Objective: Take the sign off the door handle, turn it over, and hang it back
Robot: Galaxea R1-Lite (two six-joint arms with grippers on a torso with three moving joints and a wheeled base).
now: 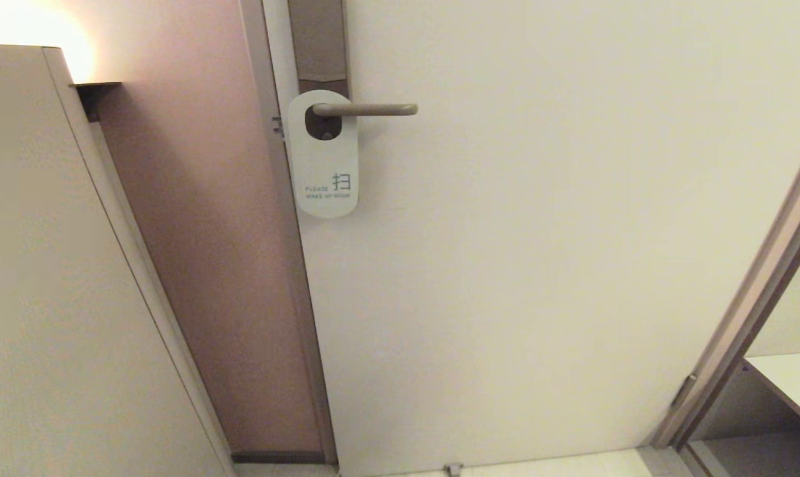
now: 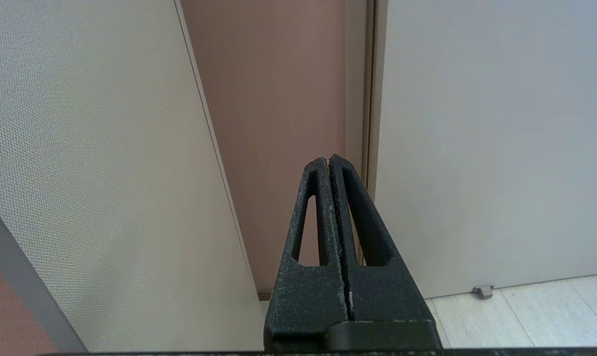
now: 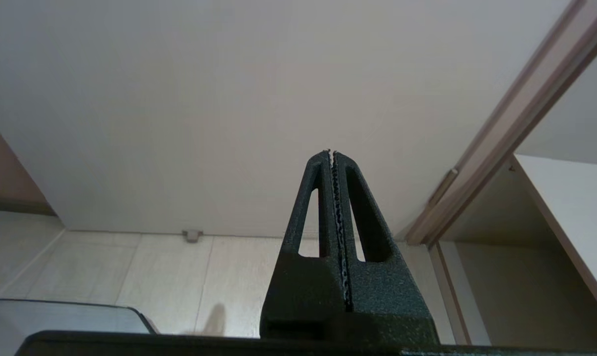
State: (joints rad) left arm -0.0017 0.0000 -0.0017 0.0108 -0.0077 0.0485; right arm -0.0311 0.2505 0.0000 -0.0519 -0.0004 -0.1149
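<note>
The sign (image 1: 325, 159) hangs by its oval hole on the door handle (image 1: 373, 109) in the head view, white face with teal "PLEASE MAKE UP ROOM" outward. The handle is a beige-grey horizontal lever on a tall brown backplate (image 1: 317, 40) at the door's left edge. Neither arm shows in the head view. My left gripper (image 2: 328, 159) is shut and empty, low down, pointing at the gap between the door frame and the side wall. My right gripper (image 3: 331, 152) is shut and empty, low down, pointing at the door's lower part. The sign shows in neither wrist view.
A cream door (image 1: 539, 265) fills the middle. A pinkish wall strip (image 1: 201, 232) and a beige textured panel (image 1: 49, 298) stand on the left. A brown door frame (image 1: 744, 311) and a white shelf (image 1: 791, 381) lie to the right. A small door stop (image 1: 453, 469) sits on the floor.
</note>
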